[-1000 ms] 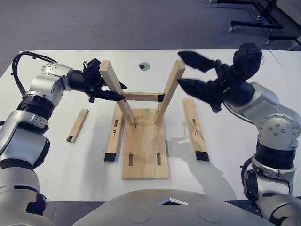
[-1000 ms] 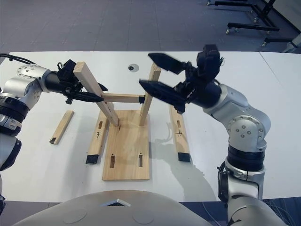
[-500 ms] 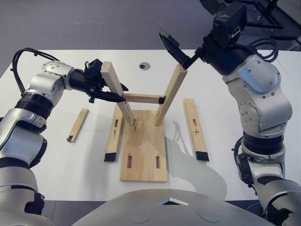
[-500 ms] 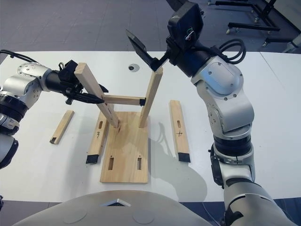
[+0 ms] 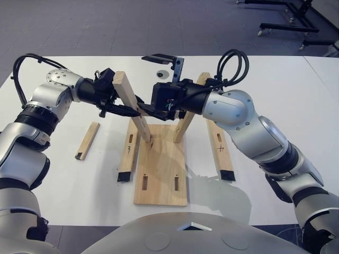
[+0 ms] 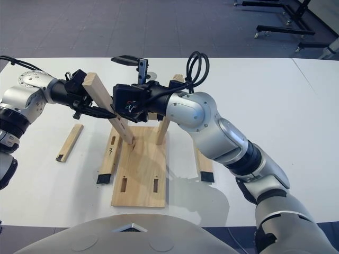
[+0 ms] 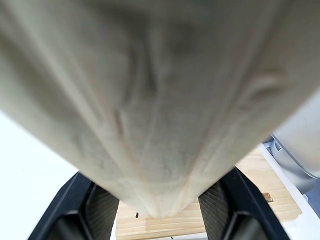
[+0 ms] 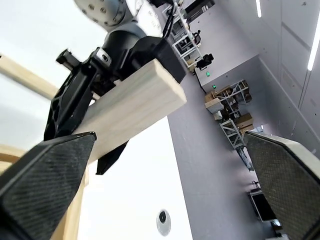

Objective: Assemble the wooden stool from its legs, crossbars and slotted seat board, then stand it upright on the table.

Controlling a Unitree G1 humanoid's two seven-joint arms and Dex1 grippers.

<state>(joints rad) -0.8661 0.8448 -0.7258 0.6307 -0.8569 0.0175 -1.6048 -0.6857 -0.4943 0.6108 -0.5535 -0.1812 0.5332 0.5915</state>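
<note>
Left fingers (image 7: pixel 102 207) clenched on the pale tilted wooden leg (image 5: pixel 127 92) standing in the 12 o'clock end of the flat slotted seat board (image 5: pixel 161 174), right gripper (image 8: pixel 170 135) splayed wide open just right of its top, so imo one clumsy bump levers it out.

White worktop (image 5: pixel 296 106): slotted seat board (image 5: pixel 161 177) flat at centre; loose leg (image 5: pixel 127 156) just beside its left edge, second leg (image 5: pixel 220 151) near its right; short crossbar (image 5: pixel 87 140) farther left
</note>
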